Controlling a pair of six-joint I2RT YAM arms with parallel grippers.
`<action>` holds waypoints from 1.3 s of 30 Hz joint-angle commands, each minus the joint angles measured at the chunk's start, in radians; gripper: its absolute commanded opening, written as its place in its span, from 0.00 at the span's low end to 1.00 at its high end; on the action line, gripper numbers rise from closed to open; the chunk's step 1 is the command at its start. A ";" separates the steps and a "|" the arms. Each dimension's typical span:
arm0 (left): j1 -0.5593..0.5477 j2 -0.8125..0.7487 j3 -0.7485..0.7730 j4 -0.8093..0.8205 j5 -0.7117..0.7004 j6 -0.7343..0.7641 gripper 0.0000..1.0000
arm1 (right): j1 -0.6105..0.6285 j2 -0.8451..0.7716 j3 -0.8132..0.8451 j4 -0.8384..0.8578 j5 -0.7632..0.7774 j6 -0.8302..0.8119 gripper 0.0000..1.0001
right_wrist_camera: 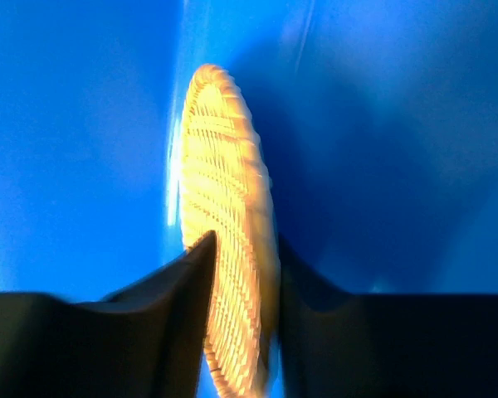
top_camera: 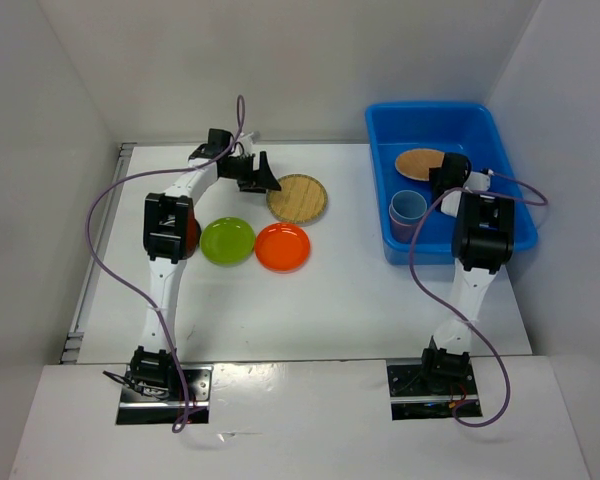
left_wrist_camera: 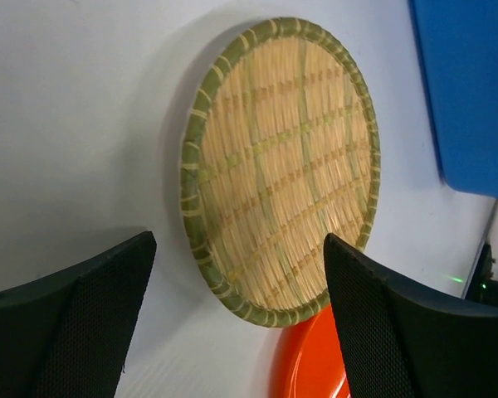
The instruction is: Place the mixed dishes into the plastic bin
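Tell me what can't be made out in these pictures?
- Top view: a dark thing beside the lime green round plate, mostly under the left arm.
- Right wrist view: blurred, so whether the right gripper grips the tan woven plate is unclear.
- Left wrist view: orange round plate, cut by bottom edge.

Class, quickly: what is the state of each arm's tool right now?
Left tool: open, empty, near the tabletop woven plate.
Right tool: astride the binned woven plate; grip cannot be told.
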 commanded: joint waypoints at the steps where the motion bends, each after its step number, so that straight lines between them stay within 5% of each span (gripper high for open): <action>1: -0.010 0.015 -0.079 -0.075 0.014 0.052 0.90 | -0.033 0.025 0.042 0.021 -0.030 -0.016 0.41; 3: -0.020 -0.013 -0.134 -0.044 0.023 0.052 0.90 | -0.033 0.034 0.053 0.008 -0.069 -0.025 0.56; 4: -0.020 -0.035 -0.178 -0.012 0.046 0.052 0.90 | -0.033 0.043 0.064 -0.004 -0.079 -0.039 0.75; 7: -0.029 -0.044 -0.198 -0.001 0.037 0.030 0.88 | -0.033 0.031 0.064 -0.013 -0.108 -0.082 0.99; 14: -0.029 -0.064 -0.267 0.083 0.015 -0.099 0.68 | -0.051 -0.118 0.016 -0.026 -0.152 -0.218 0.99; 24: -0.029 -0.092 -0.350 0.283 -0.061 -0.303 0.00 | -0.051 -0.320 -0.037 -0.016 -0.292 -0.333 0.99; 33: -0.029 -0.234 -0.348 0.370 -0.014 -0.376 0.00 | -0.042 -0.486 -0.040 -0.016 -0.399 -0.436 0.99; 39: -0.020 -0.337 -0.271 0.358 0.093 -0.407 0.00 | -0.033 -0.630 -0.105 0.039 -0.650 -0.490 0.99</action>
